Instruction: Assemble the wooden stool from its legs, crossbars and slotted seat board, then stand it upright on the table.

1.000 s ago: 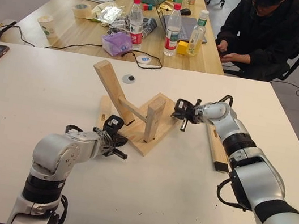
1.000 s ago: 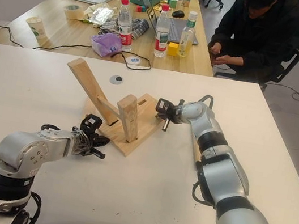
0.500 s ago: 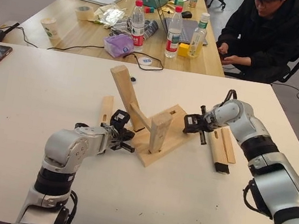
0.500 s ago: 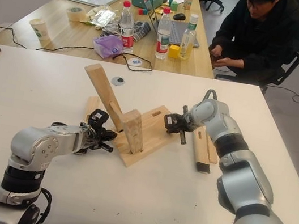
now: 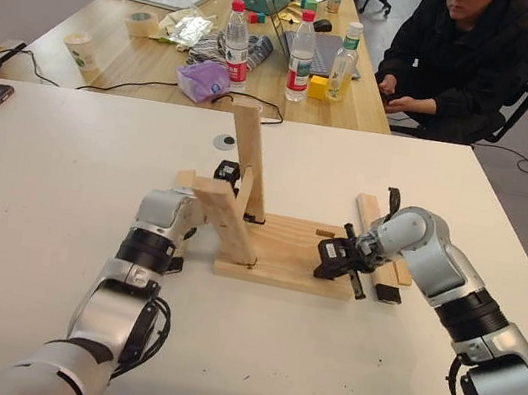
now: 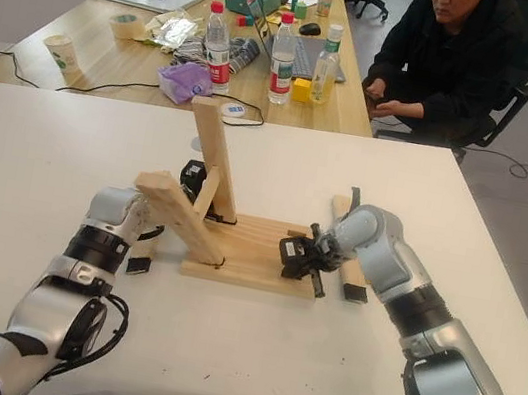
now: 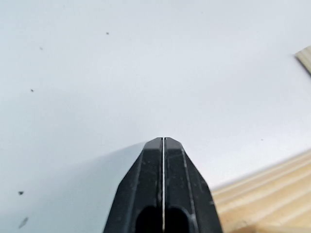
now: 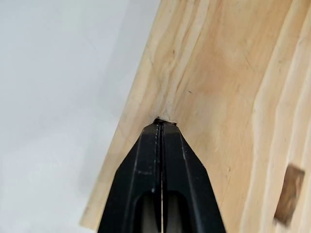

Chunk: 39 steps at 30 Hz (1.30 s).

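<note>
From my head, the slotted seat board [image 5: 284, 260] lies flat on the bench [image 5: 40, 201], with two legs [image 5: 249, 154] rising from it, one of them tilted. At my left wrist, my left gripper [image 7: 163, 141] is pressed together over bare bench. At my right wrist, my right gripper [image 8: 159, 124], also pressed together, has its tips against the board near its edge.

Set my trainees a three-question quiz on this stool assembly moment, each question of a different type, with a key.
1. True or false: the seat board lies flat on the white table.
2. How many legs stick up from the seat board? A one, B two, C four.
3. Fill in: the right gripper, with its tips at the seat board's edge, has its fingers ____ (open or shut).
Key: 1 true; 2 B; 3 shut.
</note>
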Tool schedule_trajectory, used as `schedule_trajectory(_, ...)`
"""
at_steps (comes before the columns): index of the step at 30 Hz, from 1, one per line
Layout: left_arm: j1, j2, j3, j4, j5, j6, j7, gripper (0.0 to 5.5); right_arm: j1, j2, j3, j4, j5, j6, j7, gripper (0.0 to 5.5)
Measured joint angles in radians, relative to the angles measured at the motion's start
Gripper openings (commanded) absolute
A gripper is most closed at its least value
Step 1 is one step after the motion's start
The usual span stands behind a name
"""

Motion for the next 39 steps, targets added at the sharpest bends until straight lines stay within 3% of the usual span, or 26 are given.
schedule_trajectory(5,-0.024,0.036,0.060,0.049,0.029,-0.079,0.000,0.00,0.023,0.075,-0.017,-0.028,0.045,0.082,-0.085,0.03)
schedule_trajectory(8,0.021,0.112,0.156,-0.156,-0.004,-0.048,0.016,0.00,-0.008,0.104,-0.111,-0.015,0.113,0.159,-0.141,0.03)
schedule_trajectory(13,0.158,0.294,0.283,-0.548,-0.093,0.193,-0.013,0.00,-0.121,0.096,-0.246,-0.007,0.217,0.267,-0.169,0.03)
schedule_trajectory(19,0.448,0.498,0.184,-0.948,-0.198,0.509,-0.140,0.00,-0.148,0.109,-0.216,0.366,0.063,0.024,-0.448,0.03)
schedule_trajectory(23,0.515,0.593,0.187,-1.134,-0.305,0.611,-0.229,0.00,-0.159,0.149,-0.201,0.569,0.014,-0.106,-0.570,0.03)
schedule_trajectory(29,0.573,0.564,0.182,-1.262,-0.406,0.713,-0.253,0.00,-0.167,0.190,-0.180,0.732,-0.019,-0.225,-0.623,0.03)
schedule_trajectory(34,0.582,0.423,0.038,-1.170,-0.307,0.657,-0.105,0.00,-0.186,0.229,-0.158,0.765,-0.040,-0.272,-0.634,0.03)
schedule_trajectory(39,0.579,0.303,0.004,-1.067,-0.221,0.597,0.008,0.00,-0.175,0.224,-0.137,0.716,-0.049,-0.272,-0.581,0.03)
